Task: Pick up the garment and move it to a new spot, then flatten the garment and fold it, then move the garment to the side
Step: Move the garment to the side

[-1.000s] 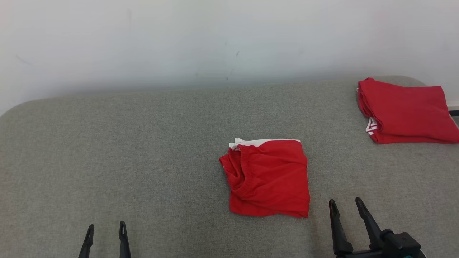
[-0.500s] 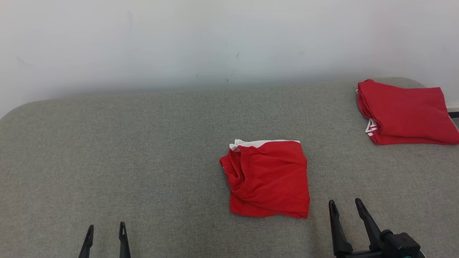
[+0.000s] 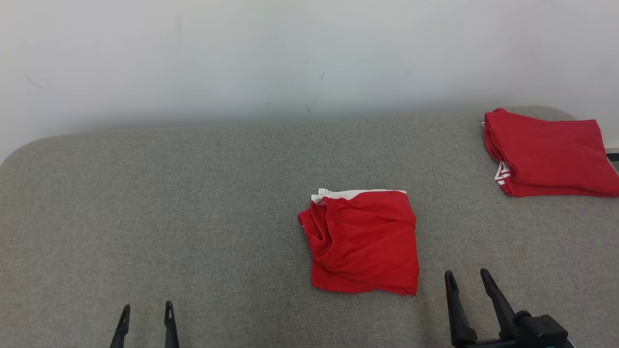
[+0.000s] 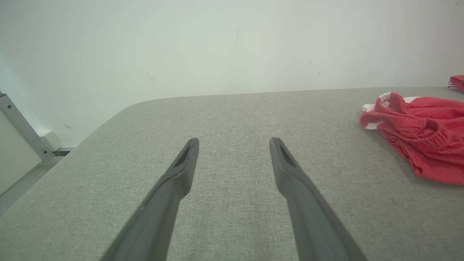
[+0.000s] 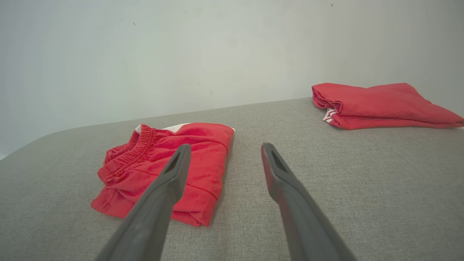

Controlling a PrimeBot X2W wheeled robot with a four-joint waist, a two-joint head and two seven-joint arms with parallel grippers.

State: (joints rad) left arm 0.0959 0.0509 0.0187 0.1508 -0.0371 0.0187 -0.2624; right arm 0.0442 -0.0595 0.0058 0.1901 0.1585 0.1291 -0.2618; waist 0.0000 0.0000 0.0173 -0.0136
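grey fabric covers the table [image 3: 193, 193] in front of me, its far corners rounded, with a plain white wall [image 3: 309, 48] behind it. the garment [image 3: 362, 241] lies near the middle of the table, a little to my right. it is red, folded into a rough square, with a gathered elastic waistband along its left side and a strip of white at its far edge.

my left gripper [image 3: 147, 306] sits at the lower left of the head view, well apart from the garment, pointing toward the wall. its jaws are spread wide, with bare table between them. in the left wrist view the garment lies off to the right, waistband side nearest.

my right gripper [image 3: 466, 272] is at the lower right, just beside the garment's near right corner and apart from it. its jaws are spread wide too and hold nothing. in the right wrist view its left finger crosses in front of the garment (i cannot tell from that angle whether it is over the cloth or just short of it), while its right finger is over bare table.

a second red pile [image 3: 546, 152] lies at the far right corner of the table, well apart from the garment. it is neatly folded, with white stripes at its near left corner. a pale metal bar [image 4: 21, 127] slants at the left edge of the left wrist view, beyond the table.
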